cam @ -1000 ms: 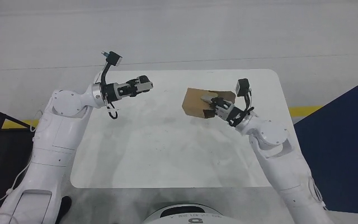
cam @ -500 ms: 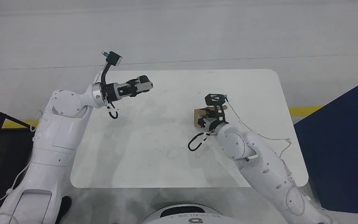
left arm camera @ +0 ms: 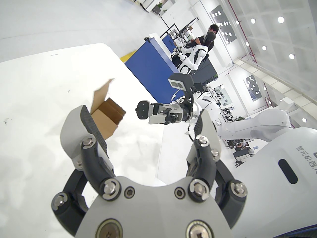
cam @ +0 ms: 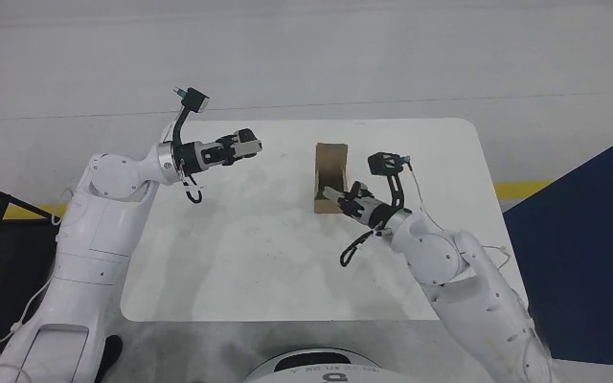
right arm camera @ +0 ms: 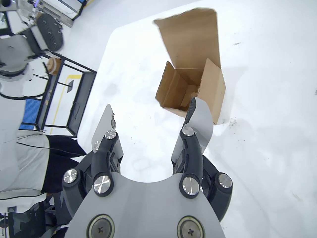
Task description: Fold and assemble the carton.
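Cardboard of one carton (cam: 330,175) is seen on the white tabletop (cam: 239,249), placed toward 12 o'clock of the tabletop's middle in the top view. The carton is open at its top, with one long flap (right arm camera: 192,38) raised from the rim and a shorter side flap (right arm camera: 214,87) folded outward. Inside, only its own folded bottom panels can be made out.

Two hands are counted. The right hand (cam: 337,196) is held well above the tabletop at about 5 o'clock of the carton, just beside it, with its fingers spread wide and nothing gripped. In the right wrist view one of its fingers (right arm camera: 192,107) is seen against the carton's near rim; whether it touches cannot be told. The left hand (cam: 251,146) is held above the tabletop between 9 and 10 o'clock of the carton, well apart from it. Its fingers are likewise spread wide, and nothing is held between them.
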### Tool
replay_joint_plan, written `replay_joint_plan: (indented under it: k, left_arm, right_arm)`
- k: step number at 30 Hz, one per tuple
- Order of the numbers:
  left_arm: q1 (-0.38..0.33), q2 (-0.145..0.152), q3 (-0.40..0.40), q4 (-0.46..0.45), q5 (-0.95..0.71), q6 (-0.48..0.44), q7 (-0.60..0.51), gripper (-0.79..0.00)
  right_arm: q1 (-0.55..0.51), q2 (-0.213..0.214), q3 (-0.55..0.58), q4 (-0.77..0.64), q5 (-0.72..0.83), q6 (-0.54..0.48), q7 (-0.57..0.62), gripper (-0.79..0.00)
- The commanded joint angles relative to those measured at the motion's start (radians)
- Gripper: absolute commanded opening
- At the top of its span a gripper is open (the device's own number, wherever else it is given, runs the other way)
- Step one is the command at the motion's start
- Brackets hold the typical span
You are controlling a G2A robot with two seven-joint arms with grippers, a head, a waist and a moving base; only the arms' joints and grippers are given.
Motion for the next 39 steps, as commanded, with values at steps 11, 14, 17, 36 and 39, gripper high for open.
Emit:
replay_joint_plan:
  k: [11,14,17,36,39]
  left_arm:
    - [0.0,0.0,0.0,0.0,0.0,0.0,0.0,0.0]
    - [0.0,0.0,0.0,0.0,0.0,0.0,0.0,0.0]
    - [0.0,0.0,0.0,0.0,0.0,0.0,0.0,0.0]
    - [0.0,0.0,0.0,0.0,0.0,0.0,0.0,0.0]
    - [0.0,0.0,0.0,0.0,0.0,0.0,0.0,0.0]
  right_arm:
    - [0.02,-0.032,0.08,0.256,0.424,-0.157,-0.305,-0.203]
    - [0.077,-0.04,0.036,0.369,0.365,-0.12,-0.342,-0.262]
    - [0.128,-0.048,-0.023,0.441,0.29,-0.062,-0.325,-0.372]
    - [0.181,-0.057,-0.115,0.478,0.131,0.039,-0.192,-0.48]
    - [0.185,-0.06,-0.127,0.471,0.113,0.053,-0.192,-0.56]
